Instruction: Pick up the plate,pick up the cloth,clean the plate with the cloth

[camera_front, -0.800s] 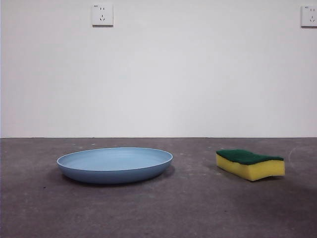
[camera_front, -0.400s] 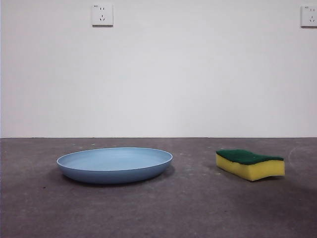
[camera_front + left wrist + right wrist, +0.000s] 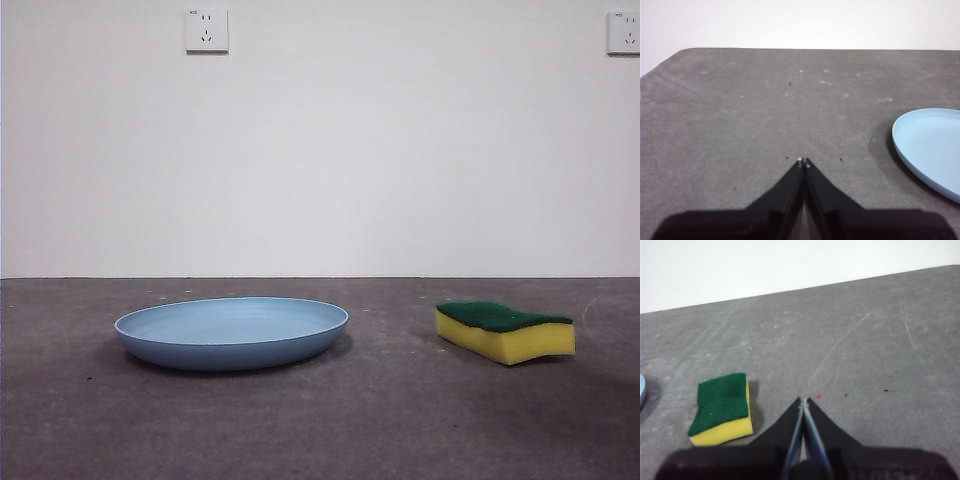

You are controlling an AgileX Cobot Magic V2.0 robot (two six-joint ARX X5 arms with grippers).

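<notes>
Plate (image 3: 232, 333) flat on table (image 3: 380, 420) near left gripper (image 3: 803, 161), sponge (image 3: 722, 408) green-side-up near right gripper (image 3: 804, 400); both grippers pressed together, nothing held.

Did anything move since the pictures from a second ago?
No, nothing visibly moved. The plate lies flat on the table in the same spot, and the sponge sits apart from it, green side up. Neither the left gripper nor the right gripper has taken hold of anything; both sets of fingers are shut and empty.
</notes>
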